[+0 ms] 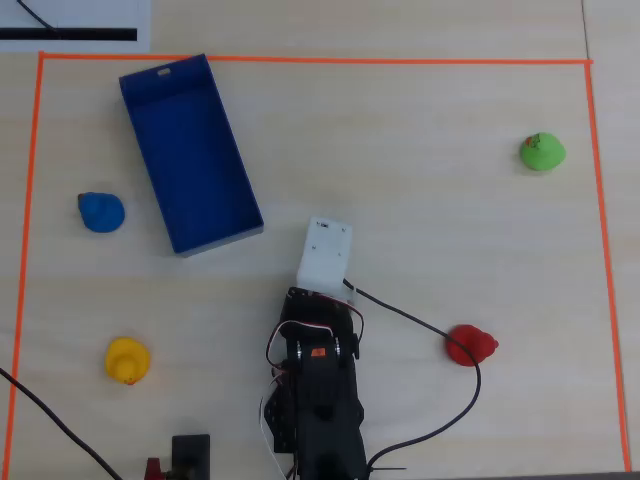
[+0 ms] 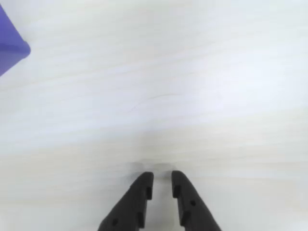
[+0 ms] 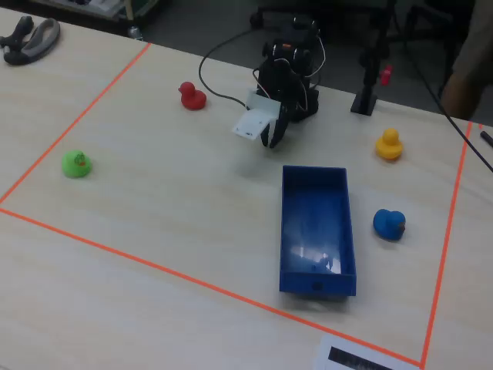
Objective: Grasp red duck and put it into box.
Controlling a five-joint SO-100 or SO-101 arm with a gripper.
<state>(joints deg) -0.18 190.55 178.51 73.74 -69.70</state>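
Note:
The red duck [image 1: 470,345] [image 3: 191,95] sits on the pale table, to the right of the arm in the overhead view and clear of it. The deep-blue box [image 1: 190,150] [image 3: 316,223] lies empty up and to the left of the arm in that view; only its corner [image 2: 9,48] shows in the wrist view. My gripper [image 2: 162,175] [image 3: 271,139] hangs just above bare table, between box and red duck. Its black fingers stand almost together with a narrow slit and nothing between them. In the overhead view the white wrist housing [image 1: 325,250] hides the fingers.
A green duck [image 1: 542,152] sits far right at the back, a blue duck [image 1: 101,212] left of the box, and a yellow duck [image 1: 127,360] at the front left. Orange tape [image 1: 300,60] frames the work area. A black cable [image 1: 430,330] loops beside the red duck.

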